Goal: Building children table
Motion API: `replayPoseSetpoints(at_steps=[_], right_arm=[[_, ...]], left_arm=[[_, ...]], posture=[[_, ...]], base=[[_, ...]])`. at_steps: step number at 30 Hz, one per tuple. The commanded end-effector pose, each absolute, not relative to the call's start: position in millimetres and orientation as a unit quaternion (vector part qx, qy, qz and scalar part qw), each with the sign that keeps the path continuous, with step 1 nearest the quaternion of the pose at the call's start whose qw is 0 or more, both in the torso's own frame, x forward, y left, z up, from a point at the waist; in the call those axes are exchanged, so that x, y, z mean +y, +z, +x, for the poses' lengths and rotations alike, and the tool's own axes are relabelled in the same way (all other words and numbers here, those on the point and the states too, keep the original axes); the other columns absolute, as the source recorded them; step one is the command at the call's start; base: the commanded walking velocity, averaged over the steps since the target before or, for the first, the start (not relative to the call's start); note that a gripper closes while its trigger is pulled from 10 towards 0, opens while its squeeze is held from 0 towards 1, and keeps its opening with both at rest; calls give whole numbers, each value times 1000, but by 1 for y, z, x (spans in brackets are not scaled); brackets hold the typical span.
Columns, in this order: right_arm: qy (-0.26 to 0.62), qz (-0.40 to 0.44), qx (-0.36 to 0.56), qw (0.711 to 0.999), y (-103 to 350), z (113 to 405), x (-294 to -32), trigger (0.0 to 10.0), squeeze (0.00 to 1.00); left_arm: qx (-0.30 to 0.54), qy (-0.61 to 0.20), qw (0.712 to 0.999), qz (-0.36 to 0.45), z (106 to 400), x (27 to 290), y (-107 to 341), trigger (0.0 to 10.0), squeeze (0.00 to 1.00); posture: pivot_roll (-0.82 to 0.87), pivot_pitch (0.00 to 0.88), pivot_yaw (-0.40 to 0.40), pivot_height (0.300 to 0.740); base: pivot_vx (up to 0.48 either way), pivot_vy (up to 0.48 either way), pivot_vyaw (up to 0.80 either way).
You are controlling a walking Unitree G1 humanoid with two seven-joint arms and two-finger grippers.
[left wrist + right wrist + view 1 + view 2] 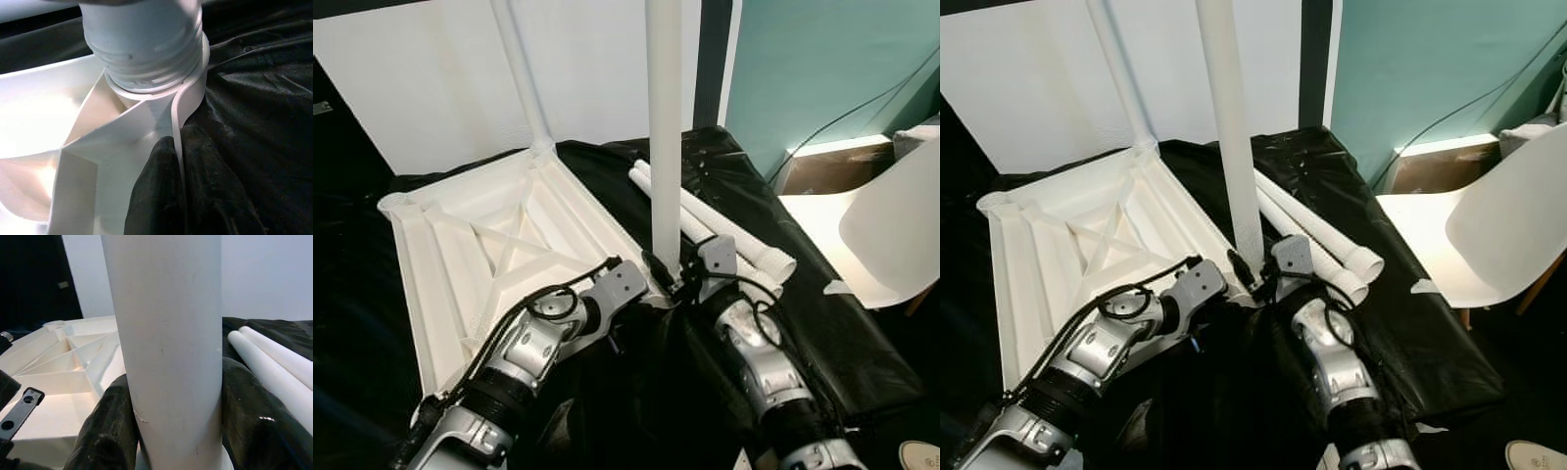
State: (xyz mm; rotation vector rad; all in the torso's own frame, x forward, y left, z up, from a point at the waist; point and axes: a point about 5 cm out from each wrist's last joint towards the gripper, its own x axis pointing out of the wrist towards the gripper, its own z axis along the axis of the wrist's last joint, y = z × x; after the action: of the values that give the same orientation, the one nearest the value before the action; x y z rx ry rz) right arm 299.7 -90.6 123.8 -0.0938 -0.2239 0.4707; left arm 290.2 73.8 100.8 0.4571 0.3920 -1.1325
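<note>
Black sheet point(862, 333) under upturned tabletop point(480, 255), teal wall point(822, 59)

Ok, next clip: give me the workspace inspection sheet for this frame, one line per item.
Surface: black sheet, creased, covering the work area.
Job's things: white tabletop lying underside up, ribs showing; one leg already standing in its far corner; second leg upright at the near corner socket, threads partly exposed; two spare legs lying side by side on the sheet.
Clutter: nothing seen.
Grippers: right gripper shut on the second leg near its base; left gripper pinching the tabletop rim below the socket.
Cables: black cable hanging across the teal wall.
Surroundings: white chair on the right, white panel behind.
</note>
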Motion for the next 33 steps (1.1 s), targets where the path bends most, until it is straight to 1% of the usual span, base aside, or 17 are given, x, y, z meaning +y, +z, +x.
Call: replayPoseSetpoints(at_steps=[1,6,7,8,9,13,14,15,16,19,22,27,28,29,30,32,33], right_arm=[[138,-56,-96,984,123,307,-122,0,0],[155,-50,-87,983,119,305,-113,0,0],[175,-48,-83,980,118,304,-108,10000,0],[199,-44,-76,976,116,304,-104,10000,439],[223,-37,-66,972,114,303,-99,10000,1000],[260,-32,-53,964,113,303,-95,10000,1000],[288,-45,-55,955,113,302,-95,10000,333],[315,-52,-48,946,113,303,-97,10000,0],[315,-52,-48,946,113,303,-97,10000,0],[363,-78,-45,927,119,312,-107,10000,0],[376,-88,-46,921,124,317,-110,10000,0],[421,-117,-39,899,135,328,-117,10000,0],[430,-127,-38,893,136,329,-118,4471,0],[430,-127,-38,893,136,329,-118,4471,0],[458,-137,-29,878,137,329,-119,0,0],[502,-137,-6,854,141,328,-122,0,0],[502,-137,-6,854,141,328,-122,0,0]], left_arm=[[244,-571,759,197,267,71,70,10000,0],[245,-571,758,196,266,71,69,10000,0],[246,-571,758,196,266,71,69,10000,0],[246,-571,758,196,266,71,68,10000,0],[246,-571,758,196,266,71,68,10000,0],[245,-571,758,196,266,71,68,10000,0],[245,-572,758,195,267,70,68,10000,0],[244,-573,758,195,267,70,69,10000,0],[244,-573,758,195,267,70,69,10000,0],[243,-575,757,194,267,69,69,10000,0],[243,-575,757,193,267,69,69,10000,0],[244,-573,758,192,267,69,69,10000,0],[244,-573,759,192,267,69,68,10000,0],[244,-573,759,192,267,69,68,10000,0],[244,-572,759,192,267,69,68,10000,0],[245,-570,760,192,267,70,68,10000,0],[245,-570,760,192,267,70,68,10000,0]], posture=[[43,0,61,740],[44,0,59,740],[42,0,59,740],[42,0,59,740],[42,0,59,740],[42,0,58,740],[39,0,59,740],[39,0,58,740],[39,0,58,740],[37,0,56,740],[38,0,55,740],[42,0,54,740],[42,0,54,740],[42,0,54,740],[44,0,54,740],[46,0,54,740],[46,0,54,740]], base=[[0,0,0],[0,0,0],[0,0,0],[0,0,0],[0,0,0],[0,0,0],[0,0,0],[0,0,0],[0,0,0],[0,0,0],[0,0,0],[0,0,0],[0,0,0],[0,0,0],[0,0,0],[0,0,0],[0,0,0]])
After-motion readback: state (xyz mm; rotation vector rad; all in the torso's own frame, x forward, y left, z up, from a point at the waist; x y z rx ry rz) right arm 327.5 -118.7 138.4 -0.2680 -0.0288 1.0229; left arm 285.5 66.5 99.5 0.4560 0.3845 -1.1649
